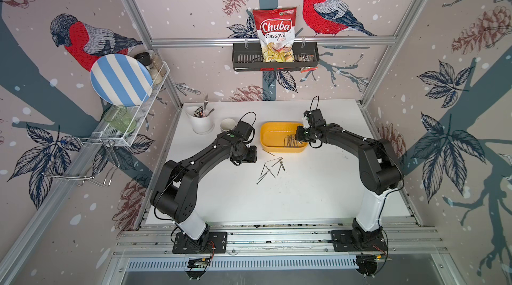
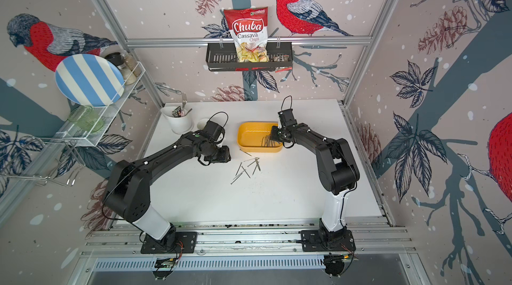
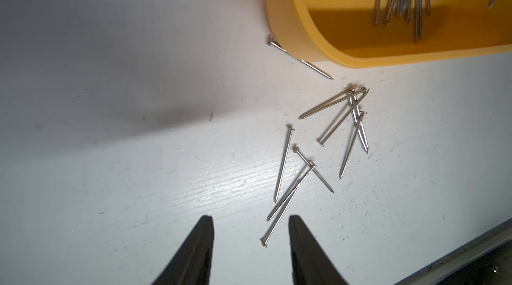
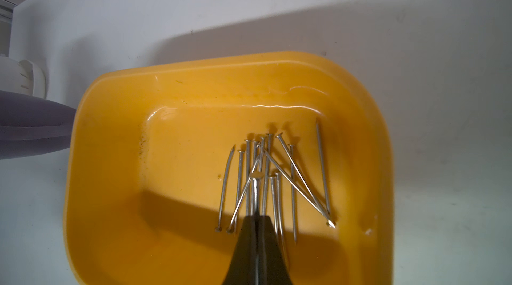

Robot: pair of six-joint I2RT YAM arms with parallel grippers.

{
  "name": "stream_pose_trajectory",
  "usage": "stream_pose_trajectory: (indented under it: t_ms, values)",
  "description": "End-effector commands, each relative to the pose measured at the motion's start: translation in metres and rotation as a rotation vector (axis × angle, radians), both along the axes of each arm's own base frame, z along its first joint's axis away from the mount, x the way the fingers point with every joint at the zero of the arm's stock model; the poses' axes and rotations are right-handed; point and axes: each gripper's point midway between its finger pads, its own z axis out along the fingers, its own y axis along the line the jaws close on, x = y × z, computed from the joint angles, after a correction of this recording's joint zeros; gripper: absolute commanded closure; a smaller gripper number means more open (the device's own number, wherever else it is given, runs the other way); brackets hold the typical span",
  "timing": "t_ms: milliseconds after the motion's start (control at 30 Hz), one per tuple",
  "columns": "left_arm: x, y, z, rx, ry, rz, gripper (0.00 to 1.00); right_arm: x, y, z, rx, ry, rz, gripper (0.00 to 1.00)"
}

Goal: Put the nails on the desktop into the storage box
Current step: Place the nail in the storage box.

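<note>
Right end effector point(image 4: 256, 215) is clenched on a single nail point(image 4: 255, 186), with the head end sticking out past the tips. It hangs over the storage box point(image 4: 194, 70), right above the pile of nails point(image 4: 292, 181) lying on the box floor, bunched toward one side. Left end effector point(image 3: 250, 219) is released with its jaws apart, hovering over the counter point(image 3: 138, 172) next to the loose nails point(image 3: 318, 145) point(image 1: 273, 168). The head of the nearest one shows between the tips in the left wrist view, lying flat on the counter. The loose ones are scattered and criss-crossed just in front of the box in both top views. One stray nail point(image 3: 300, 60) lies apart from the rest, tucked against the box's outer wall. The box sits towards the back of the counter, between the two arms
</note>
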Motion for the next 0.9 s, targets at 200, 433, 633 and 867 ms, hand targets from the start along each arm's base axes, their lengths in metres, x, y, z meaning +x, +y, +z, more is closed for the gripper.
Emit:
stream_pose_trajectory:
  t_ms: [200, 433, 633, 867]
  values:
    - [-0.009, 0.0, -0.016, -0.009, 0.019, -0.009, 0.53, 0.01, -0.005, -0.022, -0.065, 0.034, -0.038, 0.96]
    - [-0.016, -0.012, -0.031, -0.012, 0.037, -0.042, 0.53, 0.009, -0.009, -0.023, -0.085, 0.056, -0.031, 0.84]
    - [-0.016, -0.031, -0.038, -0.001, 0.034, -0.093, 0.54, 0.006, -0.012, 0.003, -0.095, 0.016, -0.024, 0.69]
    - [-0.018, -0.044, -0.049, 0.025, 0.041, -0.139, 0.54, -0.002, -0.018, 0.042, -0.078, -0.052, -0.02, 0.66]
